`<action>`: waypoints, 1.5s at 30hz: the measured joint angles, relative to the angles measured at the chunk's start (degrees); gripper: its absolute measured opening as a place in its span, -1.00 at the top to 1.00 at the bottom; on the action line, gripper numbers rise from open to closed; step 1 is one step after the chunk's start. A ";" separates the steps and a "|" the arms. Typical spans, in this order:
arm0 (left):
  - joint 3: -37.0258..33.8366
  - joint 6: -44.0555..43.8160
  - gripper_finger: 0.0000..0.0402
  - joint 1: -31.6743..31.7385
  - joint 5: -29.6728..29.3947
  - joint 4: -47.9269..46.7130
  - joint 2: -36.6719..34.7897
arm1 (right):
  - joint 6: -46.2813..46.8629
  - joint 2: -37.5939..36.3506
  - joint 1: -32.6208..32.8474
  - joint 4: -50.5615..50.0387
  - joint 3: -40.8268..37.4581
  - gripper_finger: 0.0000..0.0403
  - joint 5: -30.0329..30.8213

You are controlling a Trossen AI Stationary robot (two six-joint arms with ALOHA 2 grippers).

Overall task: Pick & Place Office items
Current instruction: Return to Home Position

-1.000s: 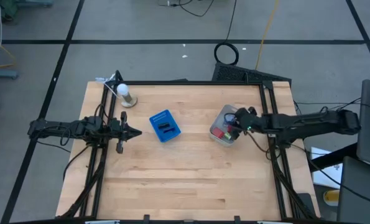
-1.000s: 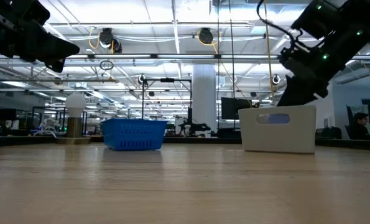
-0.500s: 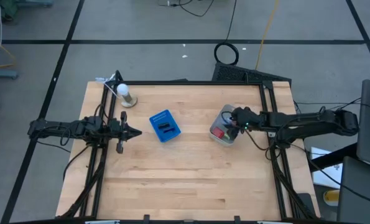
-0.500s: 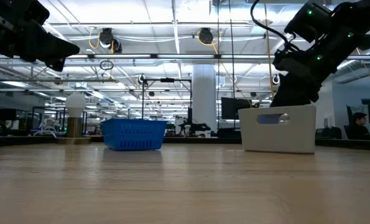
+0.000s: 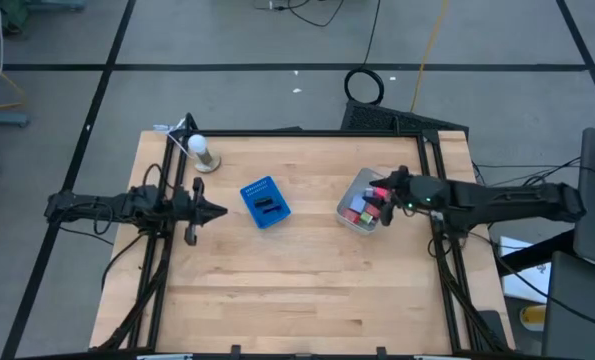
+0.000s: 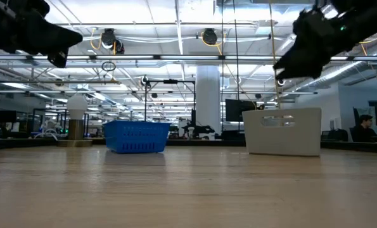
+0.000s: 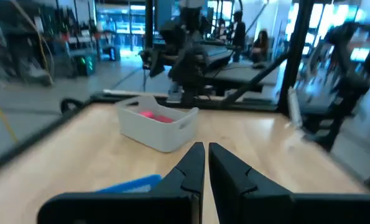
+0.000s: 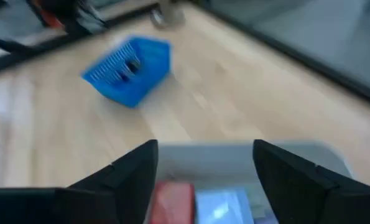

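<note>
Evidently the office items (image 5: 358, 210), red and light blue, lie in the pale bin (image 5: 342, 208) on the desk's (image 5: 307, 290) right. Above it, the right end effector (image 8: 204, 163) is spread wide and empty. At the far left, the left end effector (image 7: 206, 150) is pinched together. The items look light and stiff, so grip their flat sides.

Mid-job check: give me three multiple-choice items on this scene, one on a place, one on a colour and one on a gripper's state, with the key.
1. Where is the right gripper? A beside the left gripper; B above the pale bin; C above the basket.
2. What colour is the basket? A red; B green; C blue.
3. The left gripper's fingers are: A together, holding nothing; B wide apart; C shut on a red piece.

Key: 1 B, the high view shows it over the bin's right side. 2 C, it is blue in the high and low views. 3 A, the left wrist view shows them together with nothing between.
</note>
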 joint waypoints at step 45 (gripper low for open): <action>5.39 4.59 0.97 0.01 -15.56 -9.73 -0.60 | -12.57 -39.41 11.18 16.84 -26.08 1.00 -0.52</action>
